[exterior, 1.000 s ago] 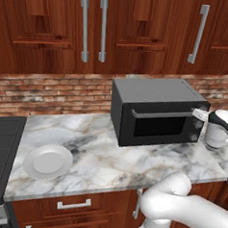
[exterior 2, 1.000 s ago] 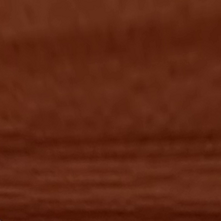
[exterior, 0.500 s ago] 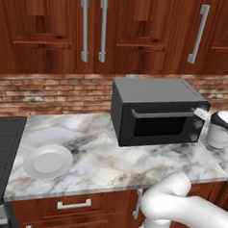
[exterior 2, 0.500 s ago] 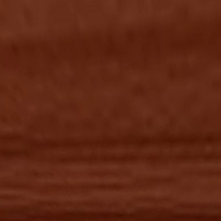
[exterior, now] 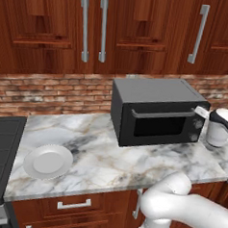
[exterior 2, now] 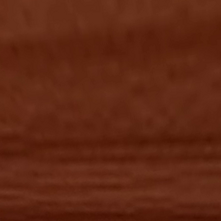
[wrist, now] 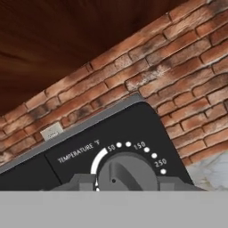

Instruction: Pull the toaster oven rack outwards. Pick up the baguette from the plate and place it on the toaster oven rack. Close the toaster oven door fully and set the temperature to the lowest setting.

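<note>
- toaster oven (exterior: 157,111): matte dark grey casing, glossy black glass window
- counter (exterior: 112,164): smooth polished marble
- plate (exterior: 48,161): plain glossy white
- cabinets (exterior: 54,25): reddish wood grain

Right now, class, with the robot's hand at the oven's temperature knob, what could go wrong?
1. The gripper seems clamped on the temperature knob; a slip might leave it short of the lowest mark.
2. The dial numbers climb clockwise, so a wrong-way turn would raise the heat.
3. The plate is empty and the oven door has dark glass, so bread inside cannot be confirmed.
</note>
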Available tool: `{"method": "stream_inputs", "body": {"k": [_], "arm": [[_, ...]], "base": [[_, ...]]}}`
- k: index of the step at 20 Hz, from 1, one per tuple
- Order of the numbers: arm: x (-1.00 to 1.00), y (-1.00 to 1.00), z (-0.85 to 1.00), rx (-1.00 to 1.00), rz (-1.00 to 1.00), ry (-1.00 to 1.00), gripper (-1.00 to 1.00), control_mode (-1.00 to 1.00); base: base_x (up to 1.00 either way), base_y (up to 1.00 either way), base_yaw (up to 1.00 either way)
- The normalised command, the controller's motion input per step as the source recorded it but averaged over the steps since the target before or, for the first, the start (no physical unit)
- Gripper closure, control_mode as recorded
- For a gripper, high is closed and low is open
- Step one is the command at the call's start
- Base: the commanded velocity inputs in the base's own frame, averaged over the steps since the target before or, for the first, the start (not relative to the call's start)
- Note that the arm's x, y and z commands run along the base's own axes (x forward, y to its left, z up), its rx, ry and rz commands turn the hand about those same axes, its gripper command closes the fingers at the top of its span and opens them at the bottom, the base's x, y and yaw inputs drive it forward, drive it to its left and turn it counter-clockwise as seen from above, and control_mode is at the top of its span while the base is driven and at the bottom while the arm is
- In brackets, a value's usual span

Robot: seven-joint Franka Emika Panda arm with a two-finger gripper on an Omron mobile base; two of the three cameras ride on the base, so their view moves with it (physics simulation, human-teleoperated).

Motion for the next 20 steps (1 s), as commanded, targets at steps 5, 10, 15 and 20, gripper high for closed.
{"method": "stream_inputs", "body": {"k": [5, 10, 15, 20], "arm": [[-0.22, -0.05, 0.13, 0.00, 0.00, -0.02, -1.00, -1.00], [-0.46, -0.20, 0.33, 0.00, 0.00, -0.09, -1.00, -1.00], [-0.28, -0.21, 0.39, 0.01, 0.04, -0.09, -1.00, -1.00], [0.00, -0.26, 0.37, 0.00, 0.06, -0.02, -1.00, -1.00]], "base": [[0.00, 0.00, 0.00], [0.00, 0.00, 0.00], [0.00, 0.00, 0.00], [0.00, 0.00, 0.00]]}}
